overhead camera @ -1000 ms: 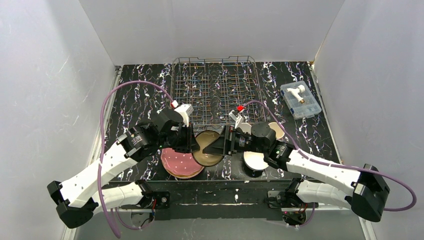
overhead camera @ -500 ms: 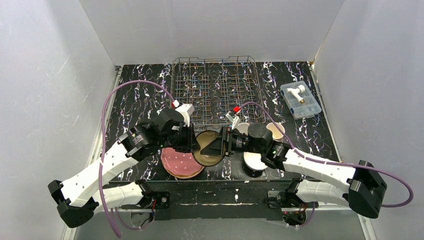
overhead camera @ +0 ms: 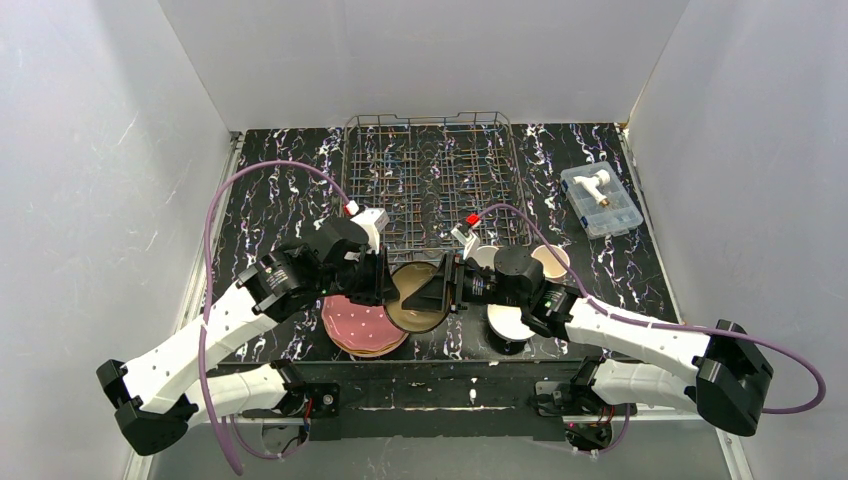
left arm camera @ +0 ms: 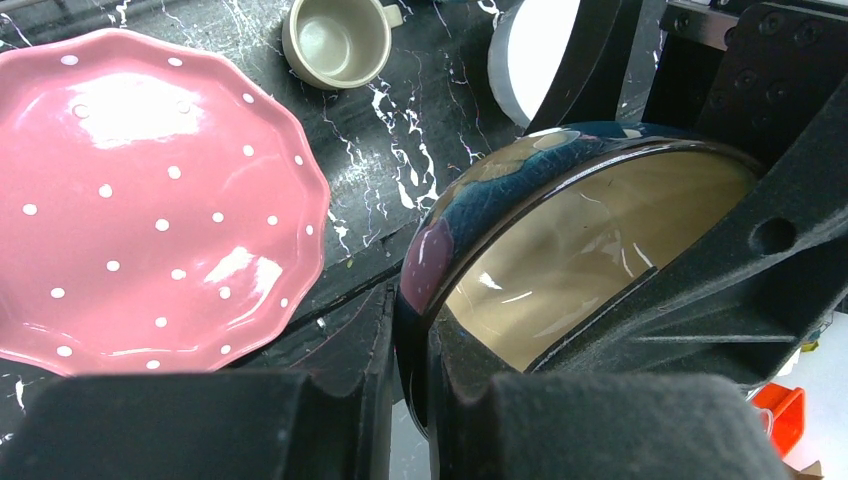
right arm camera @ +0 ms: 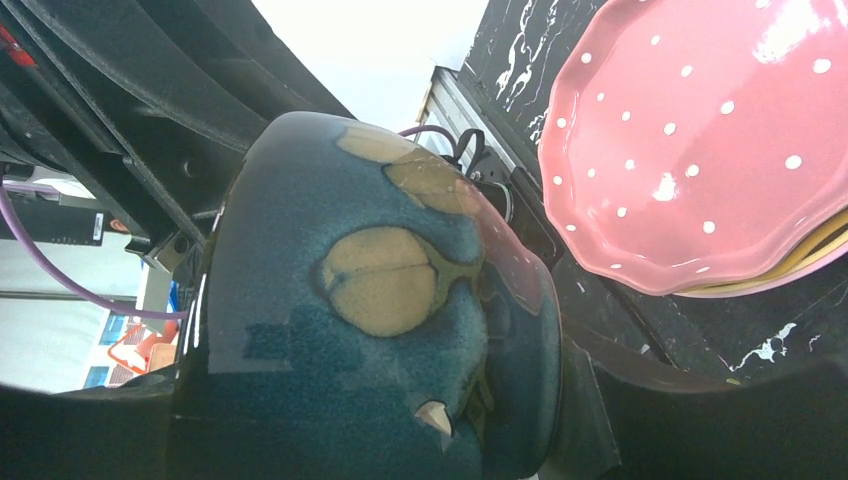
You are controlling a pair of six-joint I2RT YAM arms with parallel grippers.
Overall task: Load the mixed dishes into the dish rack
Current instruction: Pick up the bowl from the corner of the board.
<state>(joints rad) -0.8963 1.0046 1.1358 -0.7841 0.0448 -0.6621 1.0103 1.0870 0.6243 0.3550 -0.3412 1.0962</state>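
Note:
A teal bowl (overhead camera: 415, 298) with a tan inside hangs tilted on edge just in front of the dish rack (overhead camera: 430, 180). My left gripper (overhead camera: 385, 280) is shut on its rim (left arm camera: 445, 330), one finger inside and one outside. My right gripper (overhead camera: 440, 285) straddles the bowl (right arm camera: 380, 330) from the other side. One of its fingers (left arm camera: 650, 300) lies across the bowl's inside. Whether these jaws press on the bowl is unclear. A pink dotted plate (overhead camera: 358, 322) tops a stack below my left gripper.
A white bowl (overhead camera: 510, 322) sits under my right arm, with a mug (overhead camera: 550, 258) behind it. A grey-olive mug (left arm camera: 335, 40) stands beyond the pink plate (left arm camera: 130, 200). A clear plastic box (overhead camera: 600, 198) lies at the far right. The rack holds nothing.
My right gripper has stayed at the bowl and its jaws have narrowed around it. My left gripper and the bowl have stayed in place.

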